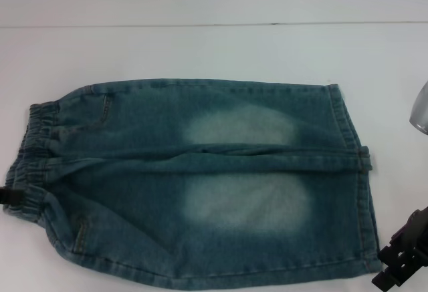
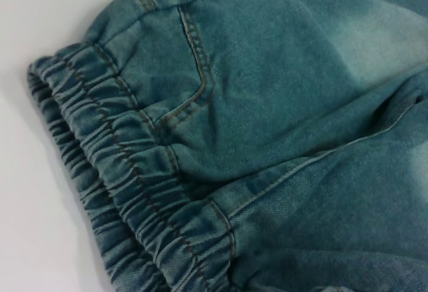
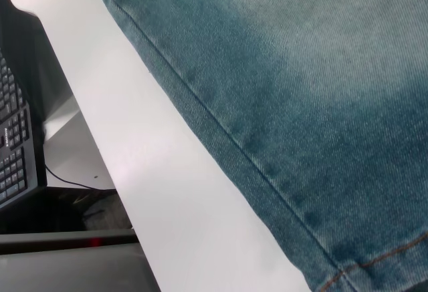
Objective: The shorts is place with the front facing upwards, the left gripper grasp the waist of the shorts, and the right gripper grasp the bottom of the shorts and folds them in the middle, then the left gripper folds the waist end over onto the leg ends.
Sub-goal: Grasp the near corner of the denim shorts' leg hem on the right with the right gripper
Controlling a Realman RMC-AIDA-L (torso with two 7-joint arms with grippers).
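The blue washed-denim shorts point(image 1: 200, 185) lie flat on the white table point(image 1: 200, 51), with two pale faded patches facing up. The gathered waist point(image 1: 33, 152) is at the left, and the flat stitched leg ends point(image 1: 354, 172) are at the right. Only a small black part of my left gripper point(image 1: 8, 197) shows, at the near end of the waist. My right gripper point(image 1: 401, 258) is just off the near right hem corner. The left wrist view shows the ruffled waist point(image 2: 114, 172) and a pocket seam point(image 2: 194, 71) up close. The right wrist view shows the shorts' side seam point(image 3: 221, 131).
A grey metallic object point(image 1: 420, 108) pokes in at the right edge. In the right wrist view the table edge point(image 3: 134, 225) drops off to a black keyboard point(image 3: 13, 152) and dark equipment below. Bare white table lies beyond the shorts.
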